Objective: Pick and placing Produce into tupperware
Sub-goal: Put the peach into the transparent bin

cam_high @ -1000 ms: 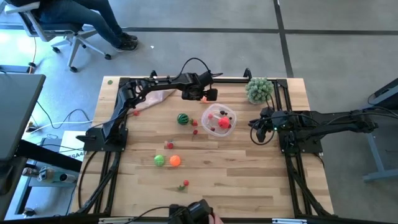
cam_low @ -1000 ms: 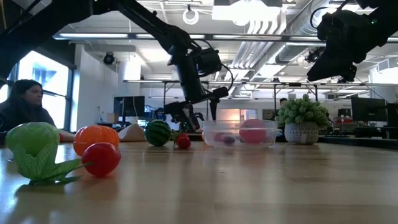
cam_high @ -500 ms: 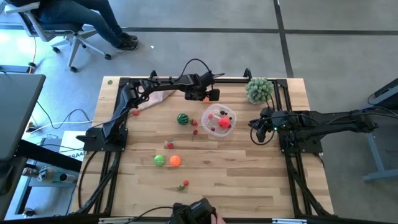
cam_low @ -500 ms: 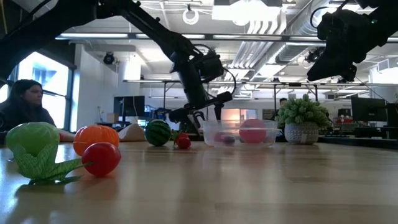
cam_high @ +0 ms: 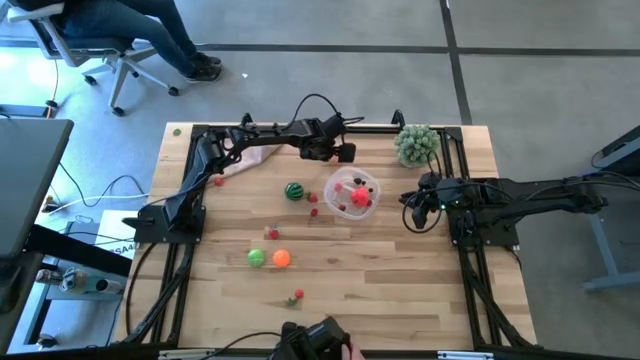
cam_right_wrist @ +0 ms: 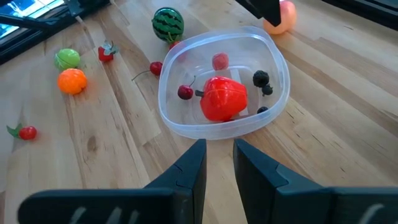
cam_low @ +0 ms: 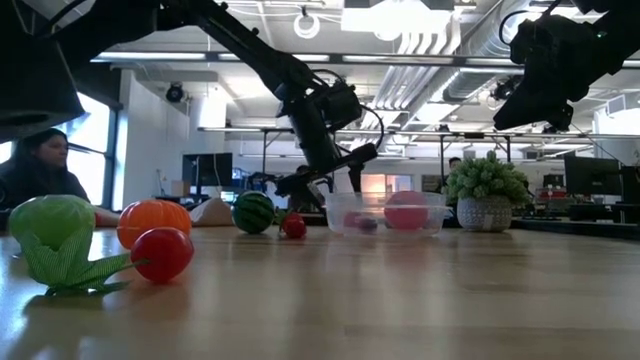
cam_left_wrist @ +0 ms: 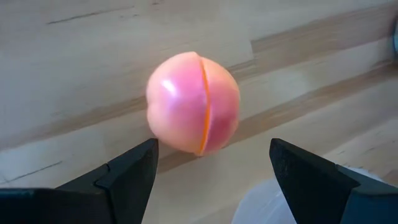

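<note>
A pink ball with an orange seam (cam_left_wrist: 193, 102) lies on the wood near the table's far edge. My left gripper (cam_left_wrist: 214, 174) is open just above it, one finger on each side and neither touching; it also shows in the high view (cam_high: 335, 153). The clear tupperware (cam_high: 352, 206) holds a red piece (cam_right_wrist: 222, 99), dark berries and a cherry. The striped green ball (cam_high: 294, 191) lies left of the tub. Orange (cam_high: 282, 258) and green (cam_high: 257, 258) balls lie nearer. My right gripper (cam_right_wrist: 219, 168) is nearly shut and empty, right of the tub.
A bushy pale-green plant in a pot (cam_high: 417, 145) stands at the far right. A beige cloth (cam_high: 255, 155) lies at the far left. Small red pieces (cam_high: 313, 198) (cam_high: 298, 295) lie loose on the wood. A person sits beyond the far left corner (cam_high: 150, 30).
My left gripper has moved a little toward the table's right edge along the far side, staying open.
</note>
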`<state>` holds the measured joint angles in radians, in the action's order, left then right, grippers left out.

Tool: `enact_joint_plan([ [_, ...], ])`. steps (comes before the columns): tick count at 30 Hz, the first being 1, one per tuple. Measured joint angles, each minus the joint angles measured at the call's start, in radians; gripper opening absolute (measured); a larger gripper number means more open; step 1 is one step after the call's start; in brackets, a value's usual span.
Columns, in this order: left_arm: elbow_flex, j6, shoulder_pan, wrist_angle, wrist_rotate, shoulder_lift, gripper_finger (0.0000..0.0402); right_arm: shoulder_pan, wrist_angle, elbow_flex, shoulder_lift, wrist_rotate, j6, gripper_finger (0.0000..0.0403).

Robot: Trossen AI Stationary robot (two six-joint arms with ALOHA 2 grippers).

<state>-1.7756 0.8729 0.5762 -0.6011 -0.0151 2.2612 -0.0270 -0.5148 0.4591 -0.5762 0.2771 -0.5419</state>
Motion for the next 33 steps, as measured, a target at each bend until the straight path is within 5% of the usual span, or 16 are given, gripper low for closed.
enact_joint_plan([
  [22, -0.012, 0.022, 0.002, -0.002, 0.03, 0.0, 0.0298, 0.0, 0.0, 0.0, 0.0, 0.0, 0.0, 0.0071],
  [33, -0.05, -0.014, 0.037, -0.027, -0.038, -0.003, 0.0298, 0.0, 0.002, 0.0, 0.0, 0.0, 0.0, 0.0071],
])
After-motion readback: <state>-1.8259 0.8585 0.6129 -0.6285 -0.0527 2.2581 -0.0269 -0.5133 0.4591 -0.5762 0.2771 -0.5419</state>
